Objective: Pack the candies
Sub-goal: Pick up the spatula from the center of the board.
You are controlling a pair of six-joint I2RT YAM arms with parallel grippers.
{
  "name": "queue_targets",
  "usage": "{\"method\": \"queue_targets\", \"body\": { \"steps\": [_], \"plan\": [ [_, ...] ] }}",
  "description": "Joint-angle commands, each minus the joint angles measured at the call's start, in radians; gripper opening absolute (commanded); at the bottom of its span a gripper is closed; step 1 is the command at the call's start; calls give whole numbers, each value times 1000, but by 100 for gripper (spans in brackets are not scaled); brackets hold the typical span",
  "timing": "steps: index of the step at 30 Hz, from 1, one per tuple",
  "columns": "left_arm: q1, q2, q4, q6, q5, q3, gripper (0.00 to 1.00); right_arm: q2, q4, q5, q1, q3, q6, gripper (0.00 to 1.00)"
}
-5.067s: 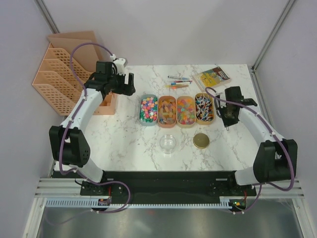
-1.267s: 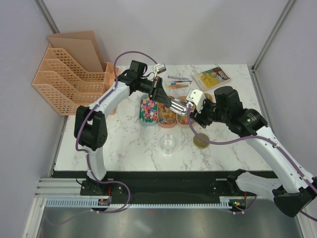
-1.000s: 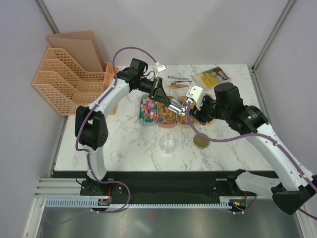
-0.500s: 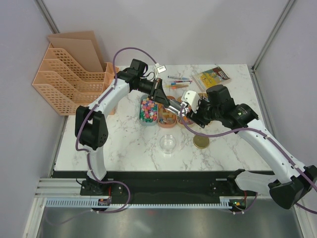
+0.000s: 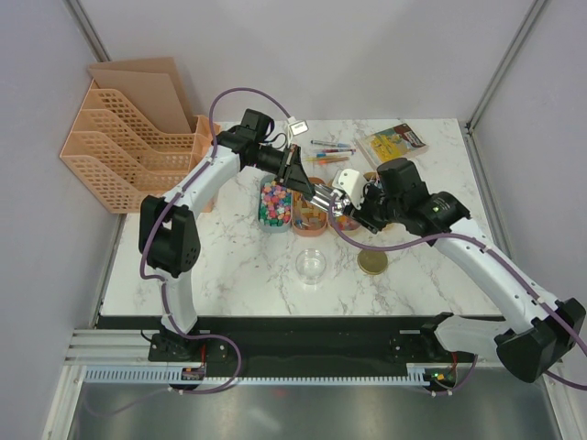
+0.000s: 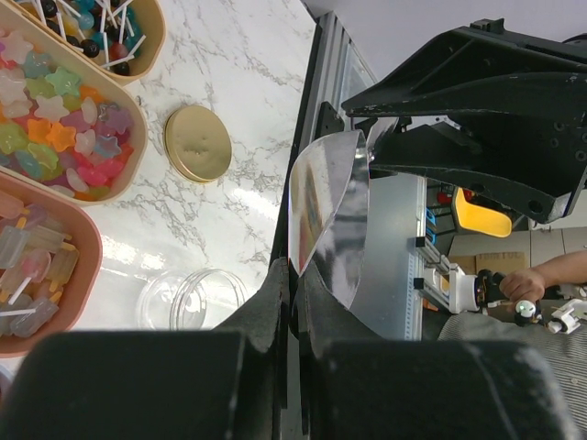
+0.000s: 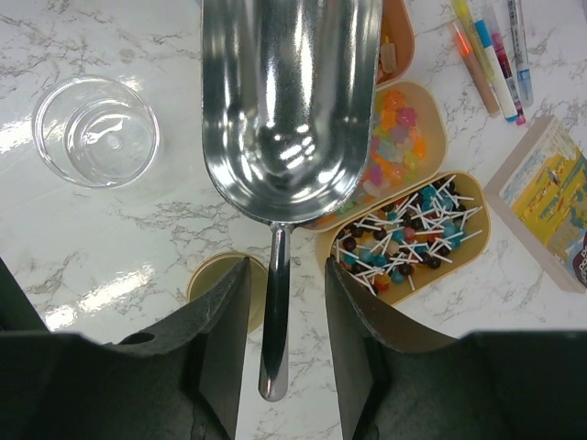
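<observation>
Nearest the arms, a clear jar stands lidless, a gold lid to its right. Just behind the jar, the candies fill four oblong trays side by side, long axes running away from the arms. Above them, the left gripper pinches a metal scoop by its rim; the right gripper stands parted astride its handle

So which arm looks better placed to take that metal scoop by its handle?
The right gripper: its open jaws straddle the handle of the scoop. The left gripper only pinches its thin edge.
</observation>
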Motion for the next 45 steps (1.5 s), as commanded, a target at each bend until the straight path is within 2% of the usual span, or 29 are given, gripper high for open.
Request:
{"method": "queue_targets", "body": {
  "steps": [1, 14, 24, 27, 45],
  "plan": [
    [-6, -40, -4, 31, 46, 21, 2, 13, 48, 9, -2, -7, -4, 45],
    [-6, -29, -4, 31, 47, 27, 2, 20, 54, -2, -2, -8, 1, 34],
    [-6, -20, -6, 31, 33, 25, 2, 4, 45, -10, -1, -11, -4, 33],
    [-6, -16, -4, 32, 30, 22, 2, -9, 51, 4, -2, -10, -1, 40],
    [-7, -9, -4, 36, 24, 19, 2, -8, 58, 4, -1, -4, 5, 34]
  ]
}}
